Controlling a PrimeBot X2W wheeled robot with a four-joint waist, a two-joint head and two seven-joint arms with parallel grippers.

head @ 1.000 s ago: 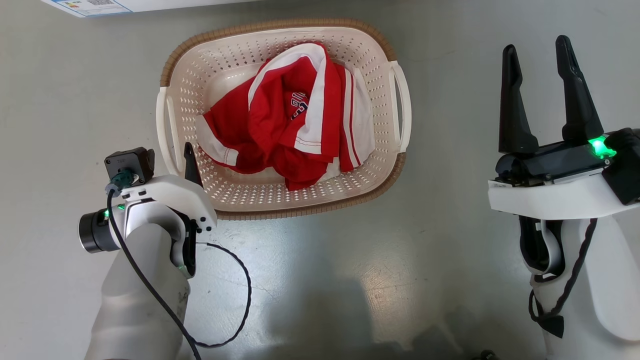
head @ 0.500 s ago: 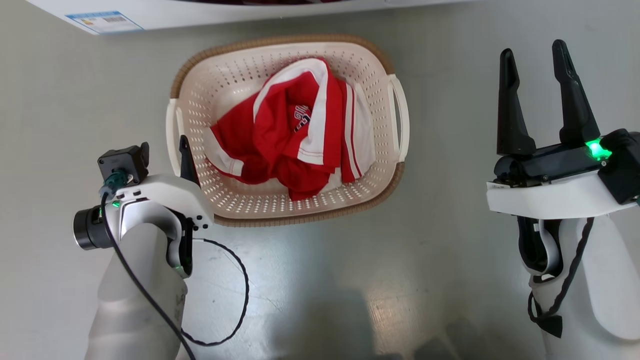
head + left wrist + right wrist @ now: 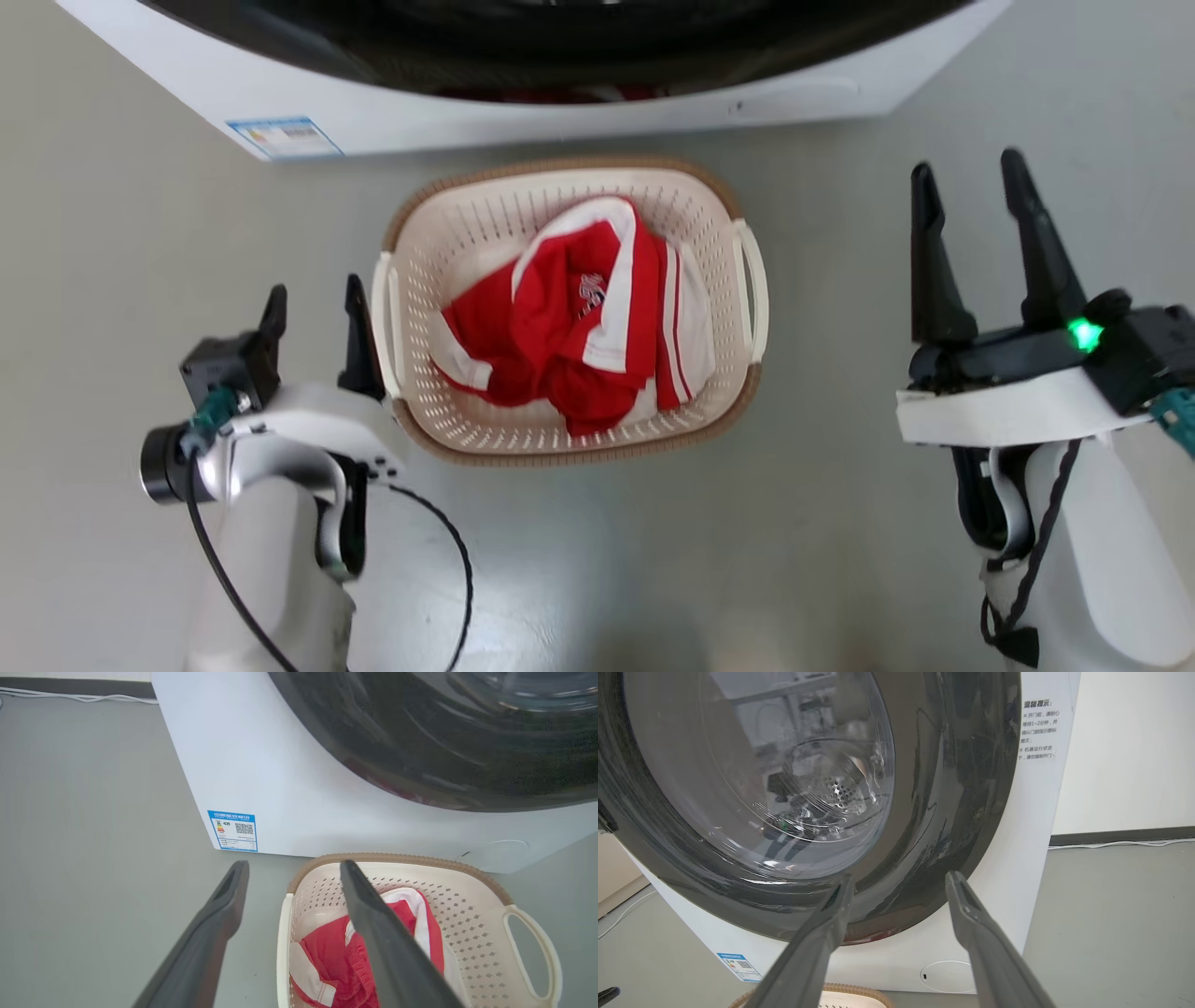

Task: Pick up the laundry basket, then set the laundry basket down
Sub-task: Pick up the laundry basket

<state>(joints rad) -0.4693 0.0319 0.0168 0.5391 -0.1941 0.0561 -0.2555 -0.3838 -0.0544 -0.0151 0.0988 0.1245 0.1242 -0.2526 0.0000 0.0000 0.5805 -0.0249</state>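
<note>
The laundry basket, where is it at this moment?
In the head view the basket stands at the centre, just in front of the washing machine; the open left gripper is at its left handle.

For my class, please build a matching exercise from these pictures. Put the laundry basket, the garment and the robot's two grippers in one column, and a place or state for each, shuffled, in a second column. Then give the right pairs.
Column one
A. laundry basket
B. red and white garment
C. left gripper
D. right gripper

Column two
1. open, well apart from the laundry basket, on its right
2. on the floor in front of the washing machine
3. open, close beside the laundry basket's left end
4. heaped inside the laundry basket

Pairs: A-2, B-4, C-3, D-1
</note>
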